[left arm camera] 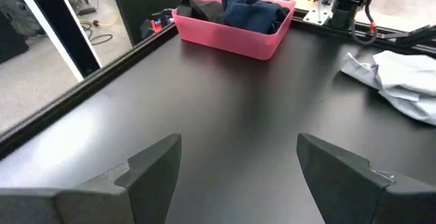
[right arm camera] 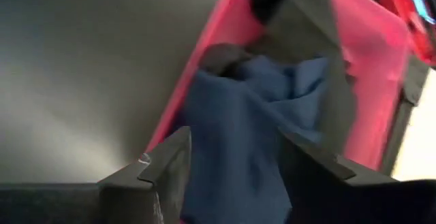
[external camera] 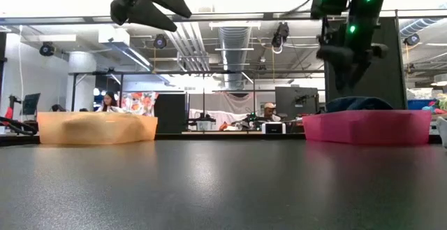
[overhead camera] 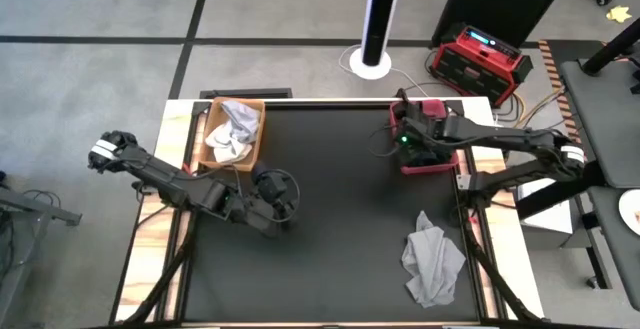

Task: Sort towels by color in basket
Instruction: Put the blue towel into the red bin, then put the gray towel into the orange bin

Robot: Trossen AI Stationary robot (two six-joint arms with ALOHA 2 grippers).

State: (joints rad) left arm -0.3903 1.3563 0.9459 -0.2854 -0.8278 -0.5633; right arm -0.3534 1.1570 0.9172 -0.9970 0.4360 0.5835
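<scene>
A pink basket (overhead camera: 440, 167) at the table's far right holds a navy towel (left arm camera: 255, 13) and a black towel (left arm camera: 204, 7). My right gripper (right arm camera: 235, 139) is open, pointing down just above the navy towel (right arm camera: 238, 115), fingers to either side of its mound. An orange basket (overhead camera: 206, 129) at the far left holds white and light grey towels (overhead camera: 232, 134). A light grey towel (overhead camera: 432, 259) lies crumpled on the table near the right front. My left gripper (left arm camera: 238, 142) is open, raised over the table's left middle (overhead camera: 280, 194).
The black tabletop between the baskets is bare. A red box and a white pole base stand on the floor beyond the far edge. In the low view the pink basket (external camera: 367, 126) and orange basket (external camera: 98, 128) sit at the far side, with people in the room behind.
</scene>
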